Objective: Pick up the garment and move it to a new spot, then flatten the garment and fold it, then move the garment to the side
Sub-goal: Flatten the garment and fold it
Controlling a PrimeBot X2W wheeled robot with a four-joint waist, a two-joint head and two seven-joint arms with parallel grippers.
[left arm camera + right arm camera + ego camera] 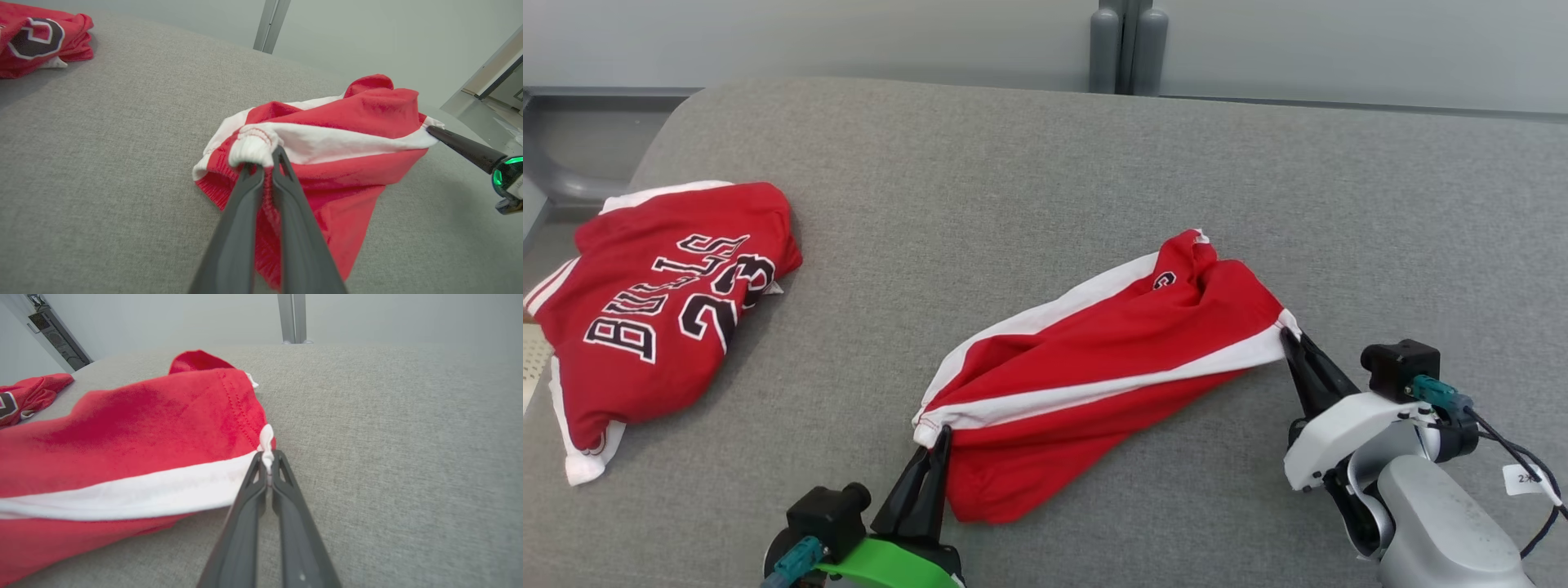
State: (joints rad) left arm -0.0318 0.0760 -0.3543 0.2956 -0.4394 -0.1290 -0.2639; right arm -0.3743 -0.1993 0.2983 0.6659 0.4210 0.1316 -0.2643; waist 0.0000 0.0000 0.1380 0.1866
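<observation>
On the grey worktop (1045, 163), the red shorts (1094, 359) lie bunched between both arms: left pincer (940, 434) clamped on the near corner, right pincer (1289, 333) clamped on the far one, their long axis running slantwise between them.

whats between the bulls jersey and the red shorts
Only bare grey surface, seen in the head view; the jersey and the shorts lie apart, not touching.
</observation>
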